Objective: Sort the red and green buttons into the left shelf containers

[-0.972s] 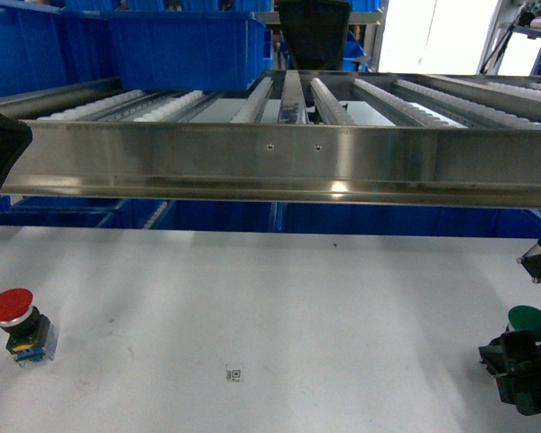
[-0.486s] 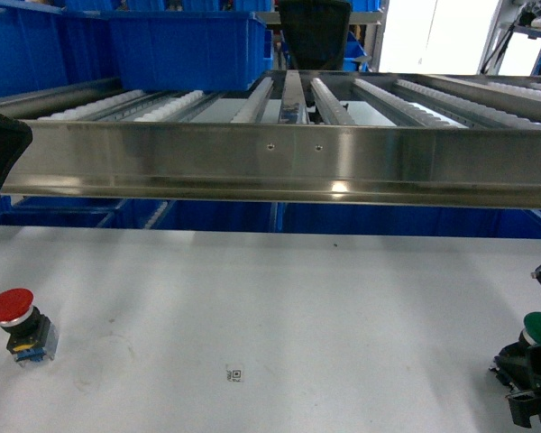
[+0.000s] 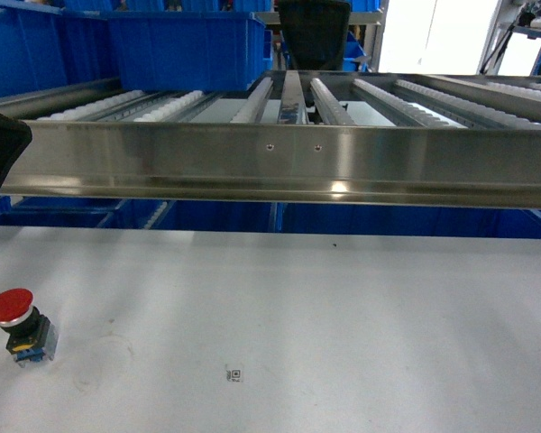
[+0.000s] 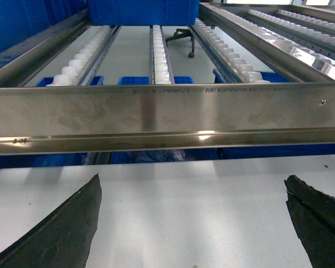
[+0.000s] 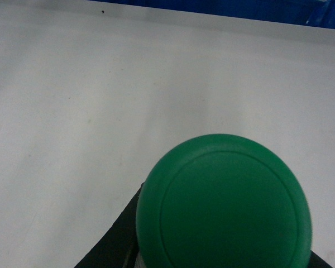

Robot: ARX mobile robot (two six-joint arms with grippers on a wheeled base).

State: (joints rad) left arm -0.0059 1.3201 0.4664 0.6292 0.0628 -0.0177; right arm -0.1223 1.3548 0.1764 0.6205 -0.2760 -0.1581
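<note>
neither button binned yet: red button (image 3: pixel 9 308) sits on the white table (image 3: pixel 279 325) at far left, untouched; green button (image 5: pixel 223 204) fills the right wrist view, held in the right gripper; left gripper (image 4: pixel 195 220) spread wide, empty; blue bins (image 3: pixel 185 45) await.

This looks like a factory or warehouse picking station. A steel flow rack (image 3: pixel 279 162) with sloping lanes of white rollers (image 4: pixel 161 56) stands over a plain white worktop (image 3: pixel 279 316), and large blue plastic bins (image 3: pixel 185 50) sit on it and on the level below.
</note>
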